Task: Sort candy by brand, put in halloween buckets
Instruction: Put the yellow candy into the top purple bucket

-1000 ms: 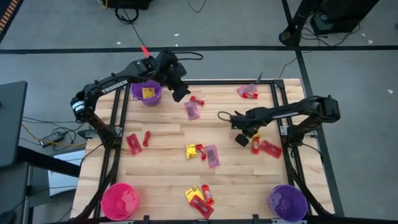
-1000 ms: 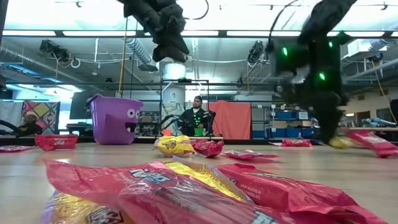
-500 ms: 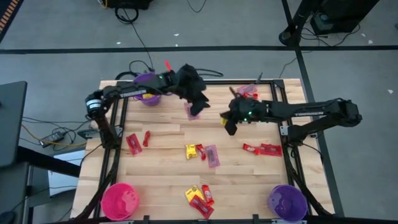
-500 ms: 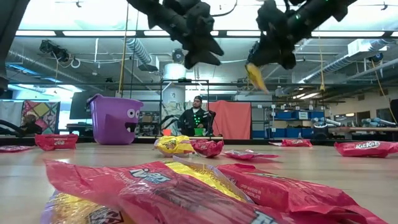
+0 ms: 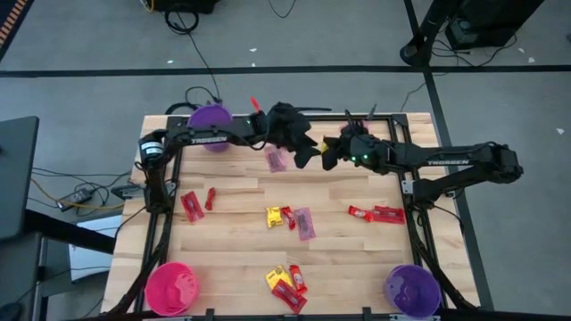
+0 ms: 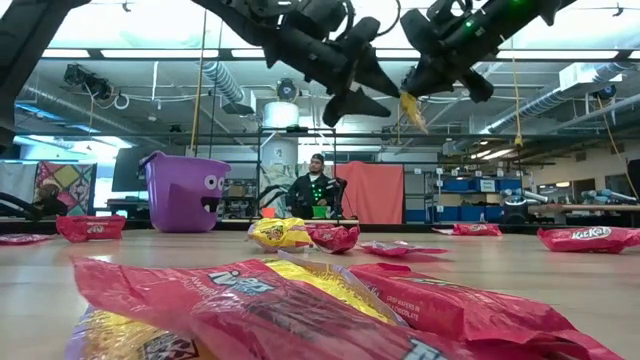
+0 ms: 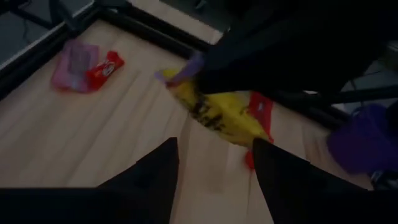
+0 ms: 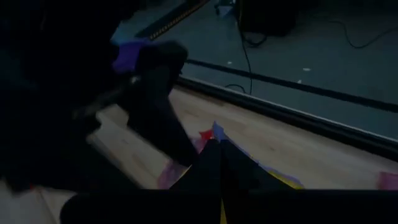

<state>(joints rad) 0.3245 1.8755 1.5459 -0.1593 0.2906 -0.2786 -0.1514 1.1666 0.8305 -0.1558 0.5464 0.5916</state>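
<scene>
We see both arms meeting mid-air over the far-centre part of the desk. The right claw is pinched on a yellow packet, which hangs from it well above the wood; in the left wrist view the same packet shows w/ a mauve tip, gripped by the other arm. The left claw sits just beside it, fingers part open, holding nothing, pointed at the packet.

Candy on the desk: a mauve-purple packet just beside the left claw, a yellow + red + mauve cluster mid-desk, red bars on the left side, red bars on the right, a mixed pile at the near edge.

Buckets: one purple bucket at the far-left corner, a pink bucket near-left, 2nd purple bucket near-right. We see a person in the room beyond.
</scene>
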